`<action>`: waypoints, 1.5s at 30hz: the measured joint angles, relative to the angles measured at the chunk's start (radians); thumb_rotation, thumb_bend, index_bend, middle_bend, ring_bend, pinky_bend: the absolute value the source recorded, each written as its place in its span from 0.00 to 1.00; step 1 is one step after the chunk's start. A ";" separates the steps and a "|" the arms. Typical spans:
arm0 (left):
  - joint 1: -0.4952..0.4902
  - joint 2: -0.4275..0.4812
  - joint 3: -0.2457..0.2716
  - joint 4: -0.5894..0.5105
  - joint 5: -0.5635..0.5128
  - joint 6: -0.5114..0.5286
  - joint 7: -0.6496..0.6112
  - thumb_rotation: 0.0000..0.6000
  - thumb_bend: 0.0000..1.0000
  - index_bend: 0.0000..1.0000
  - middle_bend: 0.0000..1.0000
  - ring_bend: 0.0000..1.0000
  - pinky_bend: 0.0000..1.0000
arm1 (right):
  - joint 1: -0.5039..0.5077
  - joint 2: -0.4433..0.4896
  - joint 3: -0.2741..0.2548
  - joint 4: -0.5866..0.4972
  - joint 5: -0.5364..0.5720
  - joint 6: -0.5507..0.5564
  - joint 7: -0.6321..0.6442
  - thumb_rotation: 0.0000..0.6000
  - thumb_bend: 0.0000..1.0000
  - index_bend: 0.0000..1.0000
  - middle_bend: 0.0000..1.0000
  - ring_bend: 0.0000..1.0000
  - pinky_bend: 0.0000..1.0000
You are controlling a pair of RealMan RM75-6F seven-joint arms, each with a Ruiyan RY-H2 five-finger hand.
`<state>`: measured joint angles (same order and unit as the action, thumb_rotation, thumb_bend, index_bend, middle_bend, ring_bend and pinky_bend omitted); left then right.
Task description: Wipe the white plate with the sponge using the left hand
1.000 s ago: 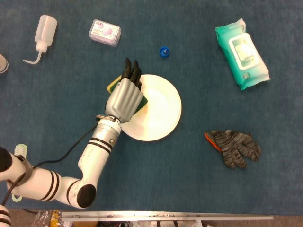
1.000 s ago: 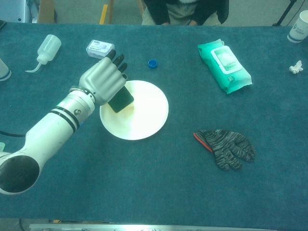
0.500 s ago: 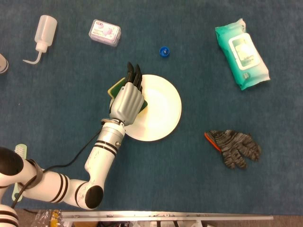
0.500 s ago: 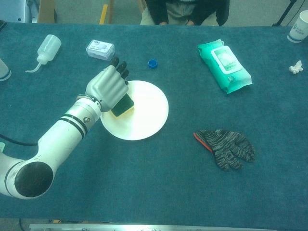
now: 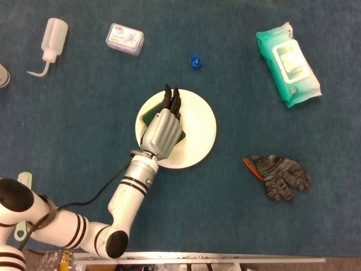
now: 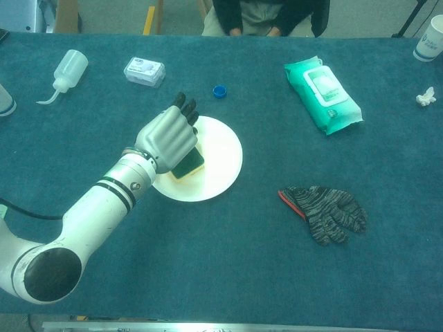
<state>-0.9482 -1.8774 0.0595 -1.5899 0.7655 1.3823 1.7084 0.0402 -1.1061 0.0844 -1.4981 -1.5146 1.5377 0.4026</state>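
Observation:
The white plate (image 5: 198,131) (image 6: 220,160) lies on the blue cloth near the middle of the table. My left hand (image 5: 163,127) (image 6: 168,137) rests on its left half, pressing a green and yellow sponge (image 5: 148,117) (image 6: 189,164) flat against the plate. The hand covers most of the sponge; only its edges show beside and under the palm. The dark fingertips (image 5: 171,99) point toward the far rim. My right hand appears in neither view.
A squeeze bottle (image 5: 52,39) and a small pink-labelled box (image 5: 124,38) lie at the far left. A blue cap (image 5: 195,61) sits just beyond the plate. A green wipes pack (image 5: 287,62) is at the far right, a knitted glove (image 5: 278,176) near right.
My left hand has slid the sponge to the right, from the plate's left rim further onto the plate. The forearm followed it rightward.

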 measured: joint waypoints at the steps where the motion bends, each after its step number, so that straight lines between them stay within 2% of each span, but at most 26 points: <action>1: 0.000 -0.002 0.000 -0.002 0.003 -0.002 -0.001 1.00 0.28 0.41 0.12 0.01 0.05 | 0.000 0.000 0.000 0.000 0.001 -0.001 0.000 1.00 0.39 0.39 0.39 0.24 0.45; 19: 0.005 -0.019 -0.004 -0.013 0.029 -0.014 0.008 1.00 0.28 0.41 0.12 0.01 0.05 | 0.000 -0.004 0.002 0.002 0.005 -0.005 -0.005 1.00 0.39 0.39 0.39 0.24 0.45; 30: -0.007 0.025 -0.013 -0.022 0.090 -0.030 -0.016 1.00 0.28 0.41 0.12 0.01 0.05 | 0.000 -0.005 0.003 0.005 0.008 -0.007 -0.005 1.00 0.39 0.39 0.39 0.24 0.45; 45: 0.022 0.016 -0.001 -0.007 0.046 -0.033 -0.007 1.00 0.28 0.41 0.12 0.01 0.05 | 0.005 -0.009 0.003 0.000 0.007 -0.014 -0.018 1.00 0.39 0.39 0.39 0.24 0.45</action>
<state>-0.9258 -1.8611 0.0584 -1.5972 0.8117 1.3496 1.7019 0.0449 -1.1153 0.0871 -1.4985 -1.5080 1.5241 0.3850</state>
